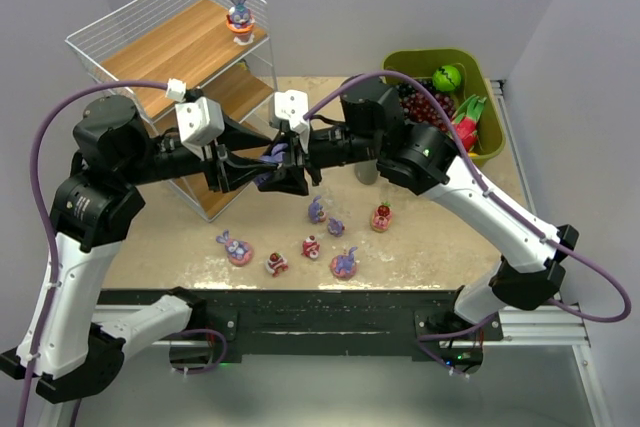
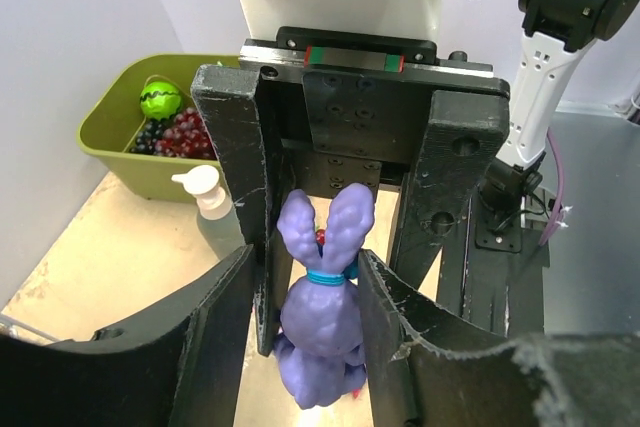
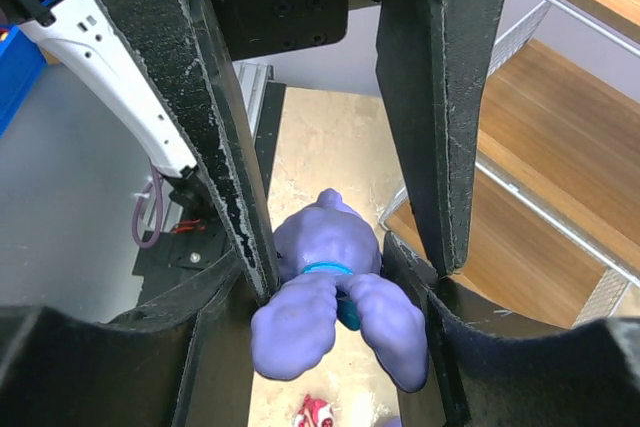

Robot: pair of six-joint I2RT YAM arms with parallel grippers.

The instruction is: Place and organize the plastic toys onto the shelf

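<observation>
A purple bunny (image 1: 278, 153) hangs in mid-air between my two grippers, which meet head-on in front of the shelf (image 1: 170, 47). My right gripper (image 1: 290, 147) is shut on it; in the right wrist view its fingers flank the ears and body of the bunny (image 3: 325, 247). My left gripper (image 1: 272, 169) is still part open around the same bunny (image 2: 322, 317). A bunny on a pink base (image 1: 240, 15) stands on the shelf's top board. Several more plastic toys (image 1: 311, 246) lie on the table below.
An olive-green bin (image 1: 492, 137) with grapes, a small toy watermelon and other fruit stands at the back right. A white pump bottle (image 2: 205, 197) stands beside it. The shelf's lower boards (image 3: 540, 147) lie close by the grippers.
</observation>
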